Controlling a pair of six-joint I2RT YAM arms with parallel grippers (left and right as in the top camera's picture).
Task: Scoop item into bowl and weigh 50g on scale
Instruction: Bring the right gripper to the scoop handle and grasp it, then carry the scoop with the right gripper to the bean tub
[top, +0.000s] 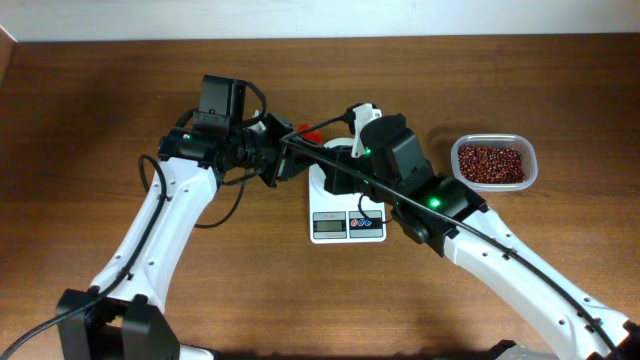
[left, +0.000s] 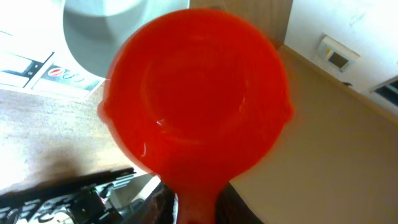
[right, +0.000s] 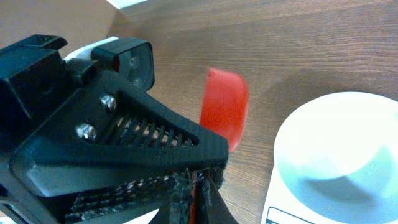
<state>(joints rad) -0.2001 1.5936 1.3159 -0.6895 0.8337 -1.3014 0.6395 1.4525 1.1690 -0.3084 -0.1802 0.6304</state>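
The brown wooden table (top: 90, 110) holds two things — a white scale (top: 347, 226) and a clear tub (top: 533, 165). They sit well apart.

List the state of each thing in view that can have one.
scoop: empty, handle held in the right gripper.
bowl: on the scale, no beans showing inside.
scale: display too small to read.
tub: open, holding the beans.
right gripper: beside the bowl; shut.
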